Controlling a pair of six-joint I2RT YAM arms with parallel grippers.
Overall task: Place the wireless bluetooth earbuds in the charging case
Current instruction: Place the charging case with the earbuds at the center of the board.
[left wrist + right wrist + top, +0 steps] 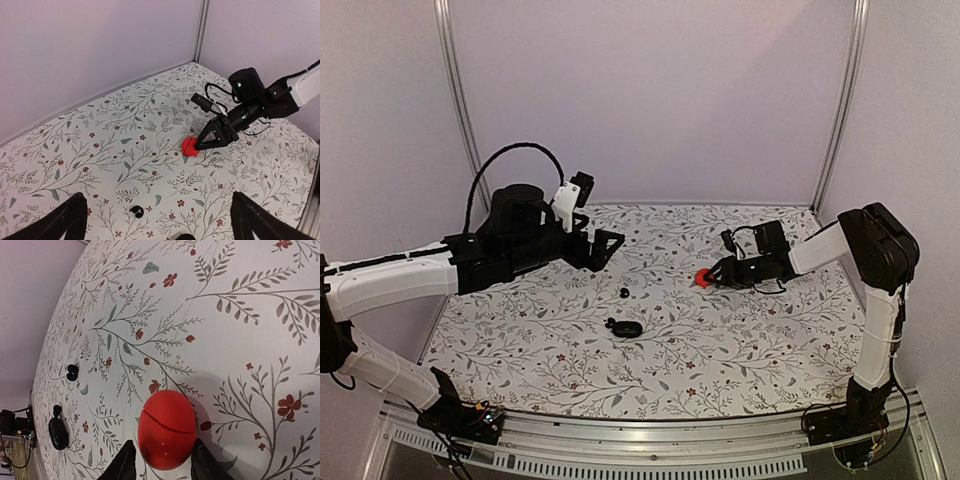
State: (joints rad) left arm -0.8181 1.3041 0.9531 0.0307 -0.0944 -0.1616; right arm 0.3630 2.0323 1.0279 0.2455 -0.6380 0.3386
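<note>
- Where the flowered counter (770,350) comes toward its middle, the charging case (628,328) lies flat, a glossy black oval with none of my fingers on it.
- One earbud (610,322) sits just beside the case on its left. It is so close that I cannot tell whether the two touch.
- The other earbud (623,293) lies alone, a little farther back and clearly apart from the case.
- Both are out of the case and rest bare on the cloth.
- A red, ball-like thing lies on the counter, to the right of the case and farther back, well apart from it and from both buds.
- My right tool (199,145) reaches in low from the right, with one finger on each side of that red thing.
- In my right wrist view the fingertips (125,462) stand close against the red thing's sides. I cannot tell whether they pinch it or only flank it.
- My left tool (606,247) hangs above the left rear of the counter, well apart from the case. Its jaws are spread wide with nothing between them.
- Pale walls (650,100) and two metal corner posts (460,100) close in the counter behind.
</note>
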